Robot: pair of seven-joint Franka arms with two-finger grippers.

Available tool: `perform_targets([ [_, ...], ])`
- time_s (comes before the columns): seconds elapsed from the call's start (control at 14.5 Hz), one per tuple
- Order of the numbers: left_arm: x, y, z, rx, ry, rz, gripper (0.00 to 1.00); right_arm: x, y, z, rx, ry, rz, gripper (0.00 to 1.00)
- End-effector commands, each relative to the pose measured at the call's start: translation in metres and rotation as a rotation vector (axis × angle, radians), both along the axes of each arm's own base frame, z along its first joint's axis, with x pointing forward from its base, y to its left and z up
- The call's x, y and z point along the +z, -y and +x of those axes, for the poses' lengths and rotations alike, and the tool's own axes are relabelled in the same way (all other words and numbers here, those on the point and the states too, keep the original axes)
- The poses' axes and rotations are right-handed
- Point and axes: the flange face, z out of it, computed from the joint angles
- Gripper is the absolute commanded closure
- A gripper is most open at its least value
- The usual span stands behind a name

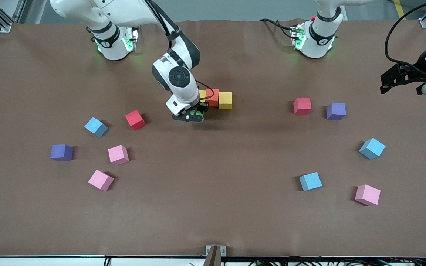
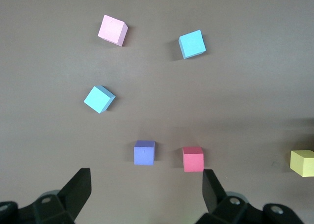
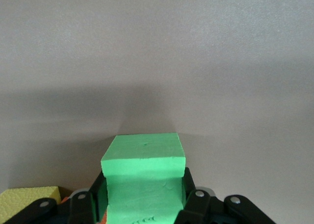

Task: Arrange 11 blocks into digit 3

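The right pincer [image 1: 194, 114] grips a matte green foam cube [image 3: 143, 177] low over the brown bench [image 1: 213, 207], just beside a touching row of yellow [image 1: 225, 100], orange [image 1: 213, 97] and yellow cubes. The left pincer [image 2: 147, 194] waits wide open above the left arm's end, over a red cube [image 2: 193, 158] and a purple cube [image 2: 144, 152].

The front camera hangs high and faces both bases across the table [image 1: 213, 221]. The left wrist camera looks down from well above; both show the purple cube [image 1: 335, 111] [image 2: 144, 152]. The right wrist camera sits very near a green block [image 3: 143, 177]
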Motion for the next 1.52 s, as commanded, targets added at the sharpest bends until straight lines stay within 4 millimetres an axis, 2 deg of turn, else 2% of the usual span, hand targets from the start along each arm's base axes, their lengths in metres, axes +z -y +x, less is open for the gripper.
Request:
perform_targets([
  [0.0,0.003,-0.002,-0.002,-0.011,0.004,-0.017,0.0,0.003,0.005,-0.008,-0.024,0.005,-0.005,0.61],
  [0.48,0.011,-0.004,-0.008,-0.006,0.005,-0.017,0.0,0.002,0.002,-0.01,-0.027,0.011,0.003,0.61],
  [0.9,0.029,-0.022,-0.034,0.028,-0.038,-0.007,0.0,0.004,-0.004,-0.01,-0.03,0.016,0.008,0.61],
  [1.17,0.024,-0.015,-0.028,0.027,-0.032,-0.011,0.0,0.004,-0.006,-0.013,-0.024,0.014,0.007,0.59],
  [1.24,0.021,-0.012,-0.024,0.024,-0.025,-0.015,0.0,0.004,-0.006,-0.013,-0.024,0.013,0.006,0.38],
  [1.31,0.019,-0.01,-0.021,0.021,-0.023,-0.015,0.0,0.002,-0.005,-0.014,-0.022,0.003,-0.003,0.0],
  [1.45,0.014,-0.008,-0.014,0.019,-0.013,-0.018,0.0,0.003,-0.005,-0.015,-0.019,0.003,-0.003,0.0],
])
